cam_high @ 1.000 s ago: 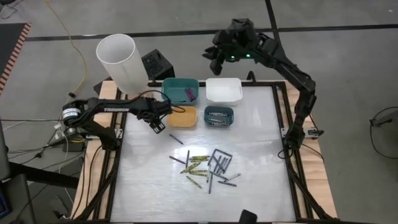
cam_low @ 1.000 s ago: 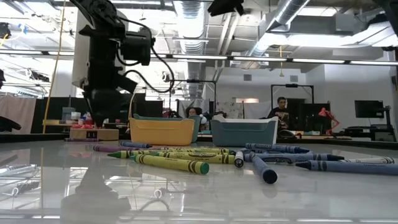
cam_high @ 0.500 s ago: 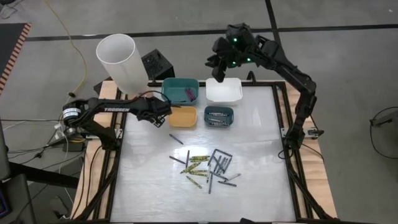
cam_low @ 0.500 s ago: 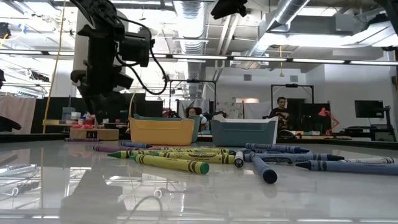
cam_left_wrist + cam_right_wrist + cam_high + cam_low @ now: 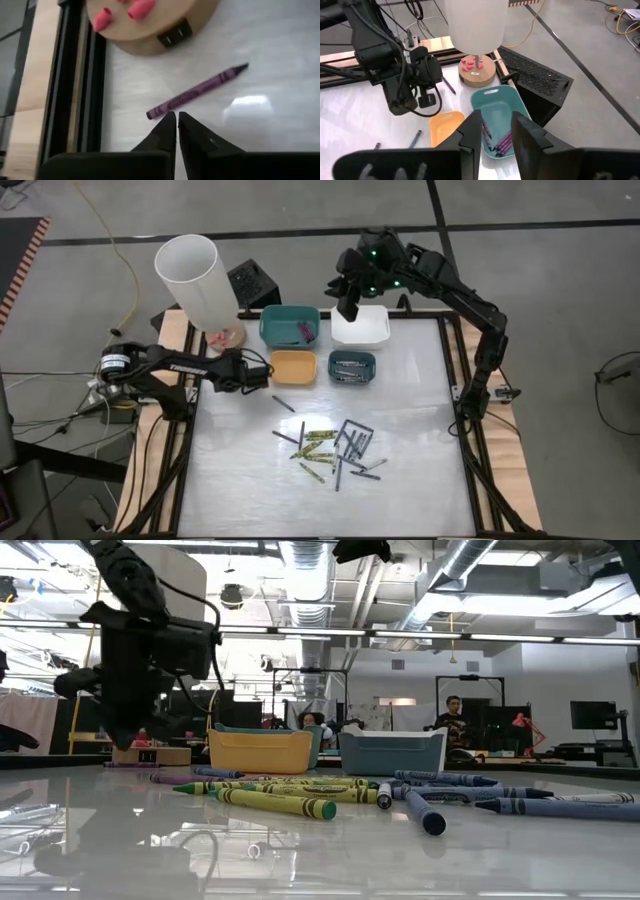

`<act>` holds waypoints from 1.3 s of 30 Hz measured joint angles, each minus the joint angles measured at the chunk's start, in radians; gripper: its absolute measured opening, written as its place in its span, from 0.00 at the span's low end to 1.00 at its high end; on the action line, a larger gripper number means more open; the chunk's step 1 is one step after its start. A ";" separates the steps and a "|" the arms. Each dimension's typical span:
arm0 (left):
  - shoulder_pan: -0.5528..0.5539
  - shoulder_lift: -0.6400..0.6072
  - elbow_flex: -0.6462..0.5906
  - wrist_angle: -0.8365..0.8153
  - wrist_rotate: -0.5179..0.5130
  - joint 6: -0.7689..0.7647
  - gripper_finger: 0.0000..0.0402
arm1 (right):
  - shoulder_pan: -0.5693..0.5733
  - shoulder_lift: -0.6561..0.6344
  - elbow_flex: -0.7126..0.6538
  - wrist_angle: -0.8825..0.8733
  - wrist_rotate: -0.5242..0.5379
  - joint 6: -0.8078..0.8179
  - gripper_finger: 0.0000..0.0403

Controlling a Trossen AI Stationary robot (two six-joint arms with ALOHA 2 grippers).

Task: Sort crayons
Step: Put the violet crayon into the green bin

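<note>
Tabletop (image 5: 420, 430) — left tool (image 5: 177, 131) pinched shut, seemingly low beside purple crayon (image 5: 196, 91).

Bright overhead light, glossy table (image 5: 420, 430) glare

My left gripper (image 5: 262, 372) hangs left of the orange plastic bin (image 5: 294, 366); loose paper-wrapped crayons (image 5: 334, 447) lie before it.

four bins (image 5: 291, 326), two arms (image 5: 180, 366), roughly twenty loose crayons (image 5: 335, 448).
</note>
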 joint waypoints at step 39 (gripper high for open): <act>0.236 -0.080 0.015 0.144 0.073 0.110 0.00 | 0.017 0.000 0.000 -0.073 0.000 0.001 0.25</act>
